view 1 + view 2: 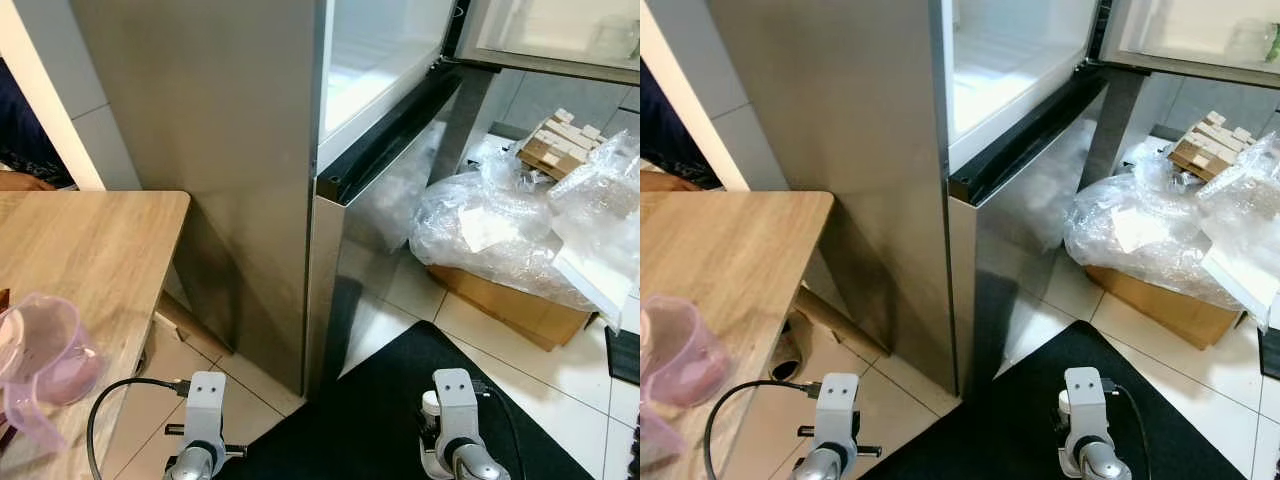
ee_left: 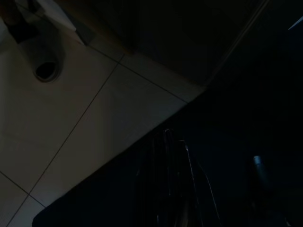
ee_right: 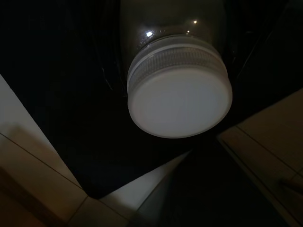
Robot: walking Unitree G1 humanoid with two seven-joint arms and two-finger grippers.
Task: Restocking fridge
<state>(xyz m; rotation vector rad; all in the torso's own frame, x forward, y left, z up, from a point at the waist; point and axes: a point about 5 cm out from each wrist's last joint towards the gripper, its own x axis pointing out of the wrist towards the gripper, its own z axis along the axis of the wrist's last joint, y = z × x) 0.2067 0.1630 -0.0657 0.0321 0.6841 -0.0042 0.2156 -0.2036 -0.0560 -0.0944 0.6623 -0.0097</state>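
Fridge point(image 1: 250, 180): steel, stood ahead of the robot; upper door point(image 1: 560, 40) swung open to the right, white interior lit; lower door shut.
Right gripper point(image 3: 177, 71): hung low over the black mat point(image 1: 400, 410); closed around a jar point(image 3: 180, 90), as seen in the right wrist view.
Jar: white lid faced toward the wrist camera; held well below the fridge opening.
Left gripper point(image 2: 168, 179): hung idle over the tiled floor point(image 2: 85, 127); finger state cannot be told in the dark view.
Table point(image 1: 80, 260): wooden, at left; a pink plastic cup point(image 1: 45, 350) lies on it.
Right of fridge: cardboard box point(image 1: 510, 305) covered with crumpled clear plastic point(image 1: 520, 225).
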